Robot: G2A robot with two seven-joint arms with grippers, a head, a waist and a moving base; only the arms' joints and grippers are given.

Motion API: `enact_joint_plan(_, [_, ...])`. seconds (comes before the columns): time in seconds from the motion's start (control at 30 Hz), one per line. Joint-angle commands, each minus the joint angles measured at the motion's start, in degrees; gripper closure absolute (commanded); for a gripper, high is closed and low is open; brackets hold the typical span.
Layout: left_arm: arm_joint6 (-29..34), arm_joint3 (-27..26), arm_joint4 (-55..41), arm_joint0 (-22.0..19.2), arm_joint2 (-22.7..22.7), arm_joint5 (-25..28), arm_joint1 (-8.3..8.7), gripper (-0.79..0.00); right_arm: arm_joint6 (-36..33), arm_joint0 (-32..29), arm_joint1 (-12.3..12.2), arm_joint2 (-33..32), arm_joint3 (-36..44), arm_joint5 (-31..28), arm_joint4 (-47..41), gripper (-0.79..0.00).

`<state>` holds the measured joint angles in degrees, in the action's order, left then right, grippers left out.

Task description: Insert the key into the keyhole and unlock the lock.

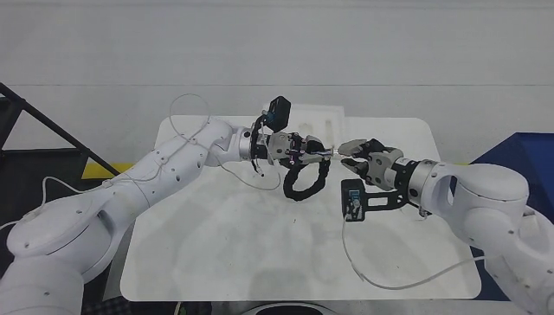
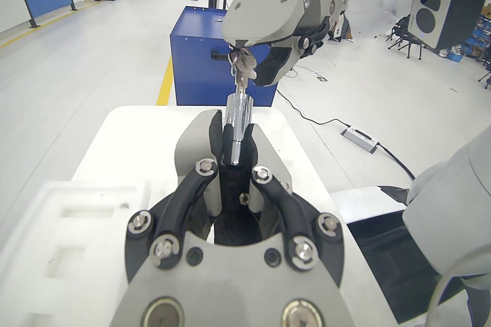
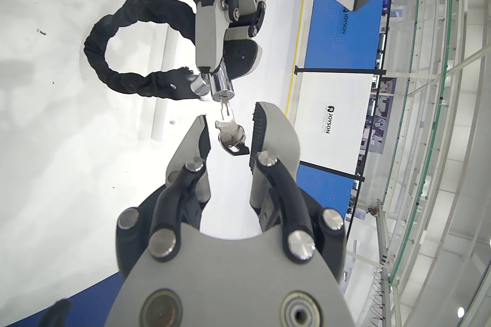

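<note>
Mid-task above the white counter [image 1: 216, 254]. Clamped firmly in the left gripper [image 2: 232, 123]: the shiny chrome cylinder body [image 2: 238, 110] of a cable lock, with its black fabric-sleeved loop [image 3: 111, 71] hanging free alongside.

Already seated partway in the keyhole [image 3: 223, 97] at the cylinder's end: a small silver metal key [image 3: 230, 135], with a short stretch of blade showing between head and cylinder.

Spread open on either side of the key's flat head, apparently touching neither face and holding nothing: the right gripper [image 3: 230, 115].

Insertion, then, seemingly done or close to it.

Left to do, by the look of things: closing on the key head, pushing it fully home if needed, turning it, and freeing the capped cable end [image 3: 180, 85], which seems for now still plugged into the cylinder's side.

Off to one side on the counter: a white foam tray [image 2: 57, 213] with rectangular cut-outs.
</note>
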<state>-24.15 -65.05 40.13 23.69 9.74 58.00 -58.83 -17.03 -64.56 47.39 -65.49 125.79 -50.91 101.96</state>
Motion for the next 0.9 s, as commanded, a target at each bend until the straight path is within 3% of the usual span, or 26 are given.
enact_joint_plan(0.0, [-0.01,-0.24,0.02,-0.07,0.00,0.00,0.08,0.000,0.10,0.01,0.08,0.07,-0.09,0.11,-0.01,-0.175])
enact_joint_plan(0.23, [-0.23,-0.56,0.08,-0.08,0.00,0.00,0.23,0.000,1.00,0.03,0.39,0.06,-0.90,0.82,-1.26,-0.006])
enact_joint_plan(0.53, [-1.16,-0.85,1.41,-0.12,0.00,0.00,0.24,0.000,1.23,-1.39,0.91,-2.55,-5.08,3.43,-13.00,0.000])
enact_joint_plan(0.87, [-3.77,-0.44,4.71,-0.10,0.00,0.00,0.07,0.000,-3.02,-2.72,1.42,-4.51,-10.47,4.87,-34.61,0.000])
